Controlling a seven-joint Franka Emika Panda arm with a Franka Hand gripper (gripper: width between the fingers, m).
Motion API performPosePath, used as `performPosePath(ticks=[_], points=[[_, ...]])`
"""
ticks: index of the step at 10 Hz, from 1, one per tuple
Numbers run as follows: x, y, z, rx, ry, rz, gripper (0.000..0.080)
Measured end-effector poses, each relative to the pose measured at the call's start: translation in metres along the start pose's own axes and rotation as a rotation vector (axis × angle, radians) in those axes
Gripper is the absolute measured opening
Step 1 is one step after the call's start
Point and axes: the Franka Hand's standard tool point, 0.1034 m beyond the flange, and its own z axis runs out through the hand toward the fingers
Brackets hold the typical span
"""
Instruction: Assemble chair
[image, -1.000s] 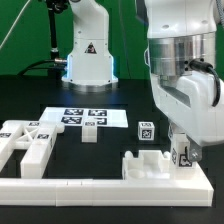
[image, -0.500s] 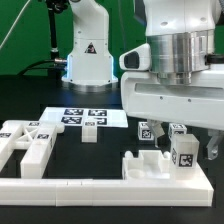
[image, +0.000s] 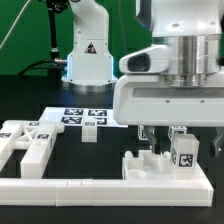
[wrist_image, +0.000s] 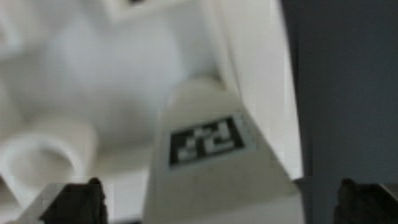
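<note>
The chair is in pieces. A blocky white base part (image: 150, 168) lies at the exterior view's right, against the long rail. A short tagged post (image: 182, 153) stands upright on it. My gripper (image: 181, 140) hangs right over that post, open, with one finger on each side and neither touching it. In the wrist view the post's tagged face (wrist_image: 206, 140) fills the middle and the dark fingertips (wrist_image: 80, 203) stand well clear of it, the gripper (wrist_image: 222, 205) holding nothing. More white chair parts (image: 27, 142) lie at the exterior view's left.
The marker board (image: 85, 117) lies flat at mid-table, with a small loose post (image: 90, 131) in front of it. A long white L-shaped rail (image: 95, 189) runs along the front. My own arm's base (image: 88, 55) stands at the back.
The jaws have opened and let go of the tagged post, which stays upright on the base part. The hand has turned above it, so its wide body now faces the exterior camera.
</note>
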Motion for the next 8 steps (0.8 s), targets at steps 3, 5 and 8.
performPosePath(ticks=[3, 5, 8], points=[[-0.0017, 0.0035, 0.001, 0.0, -0.011, 0.14, 0.0396], [-0.0017, 0.0052, 0.0013, -0.002, -0.011, 0.287, 0.0289], [-0.003, 0.0082, 0.0007, -0.025, -0.017, 0.677, 0.0289]])
